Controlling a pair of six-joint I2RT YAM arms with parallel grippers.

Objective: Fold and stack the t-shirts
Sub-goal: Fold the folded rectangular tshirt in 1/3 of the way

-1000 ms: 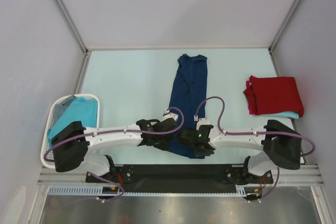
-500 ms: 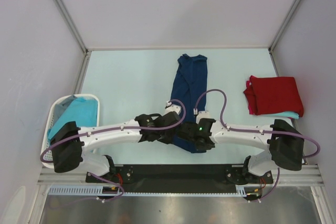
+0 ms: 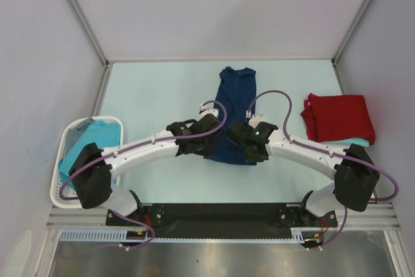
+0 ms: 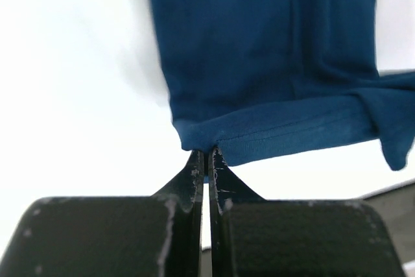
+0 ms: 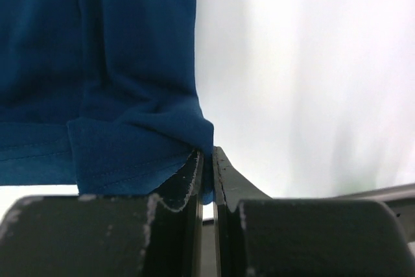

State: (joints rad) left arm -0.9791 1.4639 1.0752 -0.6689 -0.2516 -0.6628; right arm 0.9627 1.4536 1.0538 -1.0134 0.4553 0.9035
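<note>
Since a second ago I've carried the near hem of the navy t-shirt [image 3: 237, 92] farther up the desk [image 3: 155, 95], to its middle. My left pincer [image 4: 207, 162] and right pincer [image 5: 206, 160] each clamp a hem corner. Mid-fold, I reckon; next I lay the hem level at the far collar.

left hand [image 4: 206, 157], right hand [image 5: 206, 154] advanced, navy t-shirt [image 3: 235, 95] hem carried forward

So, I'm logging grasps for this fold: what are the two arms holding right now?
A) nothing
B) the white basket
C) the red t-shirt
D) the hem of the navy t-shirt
D: in both wrist views the jaws are pinched shut on the hem of the navy t-shirt, while the red t-shirt lies apart at the right of the table.
</note>
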